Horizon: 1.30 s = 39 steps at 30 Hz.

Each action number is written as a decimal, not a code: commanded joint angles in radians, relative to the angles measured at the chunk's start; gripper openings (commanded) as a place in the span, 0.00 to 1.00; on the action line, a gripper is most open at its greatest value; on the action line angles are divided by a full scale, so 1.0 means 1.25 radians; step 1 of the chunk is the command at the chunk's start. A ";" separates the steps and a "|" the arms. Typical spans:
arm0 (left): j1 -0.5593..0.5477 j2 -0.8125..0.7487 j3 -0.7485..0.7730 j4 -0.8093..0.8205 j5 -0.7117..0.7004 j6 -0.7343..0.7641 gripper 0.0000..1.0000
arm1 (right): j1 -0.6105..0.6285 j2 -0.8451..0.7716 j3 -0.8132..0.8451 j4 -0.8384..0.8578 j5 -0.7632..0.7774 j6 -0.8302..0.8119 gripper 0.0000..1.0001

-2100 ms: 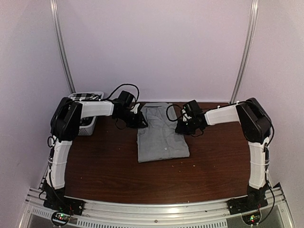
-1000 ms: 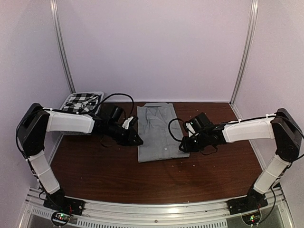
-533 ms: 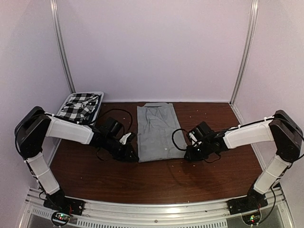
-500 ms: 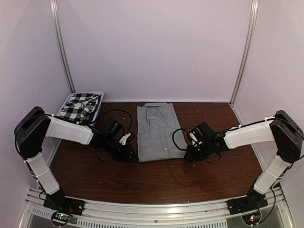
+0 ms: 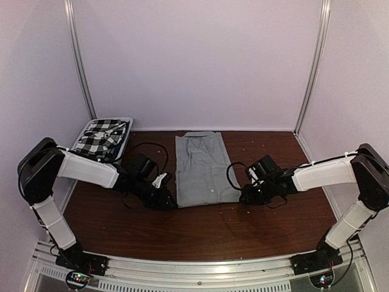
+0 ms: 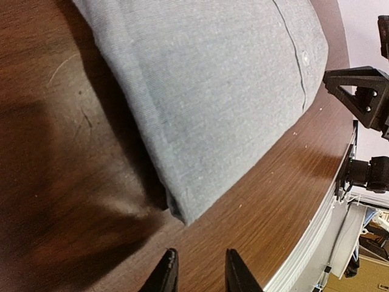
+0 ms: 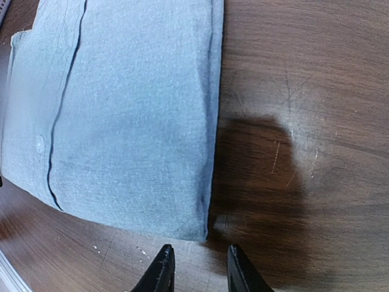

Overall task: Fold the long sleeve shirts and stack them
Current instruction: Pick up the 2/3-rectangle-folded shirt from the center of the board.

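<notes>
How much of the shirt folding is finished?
Done: the grey shirt lies in a long strip, sides folded in. In hand: the left tool and right tool sit open at its near corners, gripping nothing. Left: fold it shorter, then fold the checked shirt at the far left, and stack both.

Folded shirt point(image 5: 200, 173) lies between left claw point(image 5: 169, 201) and right claw point(image 5: 244, 196); other shirt point(image 5: 103, 135) back-left.

Top view: high, rearward, facing down and forward. Wrist views: low, close, opposed, sharing the near edge of the grey shirt point(image 6: 213, 91).
</notes>
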 commanded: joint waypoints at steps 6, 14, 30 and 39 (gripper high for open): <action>-0.012 0.025 -0.003 0.074 -0.015 -0.018 0.29 | -0.020 -0.020 -0.047 0.083 -0.025 0.027 0.31; -0.027 0.056 0.008 0.074 -0.036 -0.022 0.29 | -0.019 -0.014 -0.057 0.122 -0.042 0.036 0.31; -0.032 0.078 0.022 0.085 -0.073 -0.047 0.21 | -0.019 0.002 -0.043 0.127 -0.023 0.025 0.30; -0.032 0.078 0.027 0.084 -0.076 -0.047 0.10 | -0.016 0.043 -0.039 0.145 -0.023 0.025 0.29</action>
